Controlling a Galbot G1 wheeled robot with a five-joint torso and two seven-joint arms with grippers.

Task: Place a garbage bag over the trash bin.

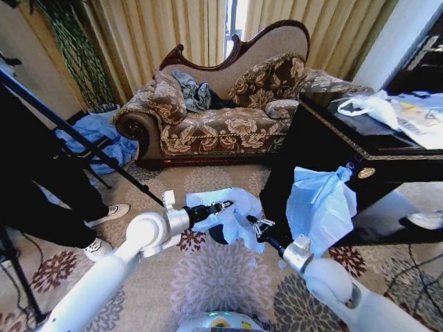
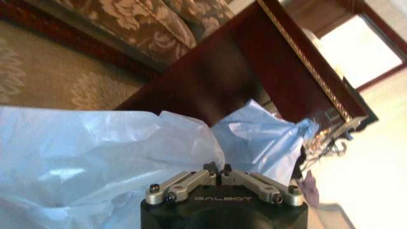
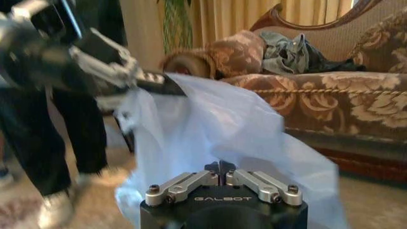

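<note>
The garbage bag (image 1: 235, 211), thin light-blue plastic, hangs stretched between my two grippers above the carpet. My left gripper (image 1: 223, 205) is shut on its upper left edge, and my right gripper (image 1: 260, 227) is shut on its lower right side. In the left wrist view the left gripper (image 2: 218, 168) pinches the bag (image 2: 95, 157). In the right wrist view the right gripper (image 3: 219, 166) pinches the bag (image 3: 222, 133), with the left gripper (image 3: 156, 82) farther off at the bag's top edge. A dark part of the trash bin (image 1: 216, 235) shows under the bag; the rest is hidden.
A larger bunch of light-blue plastic (image 1: 322, 204) hangs from the dark table (image 1: 325, 149) at the right; a white plastic bag (image 1: 374, 107) lies on top. The patterned sofa (image 1: 221, 124) stands behind. A person's legs (image 1: 62, 200) and a tripod leg (image 1: 83, 142) are at the left.
</note>
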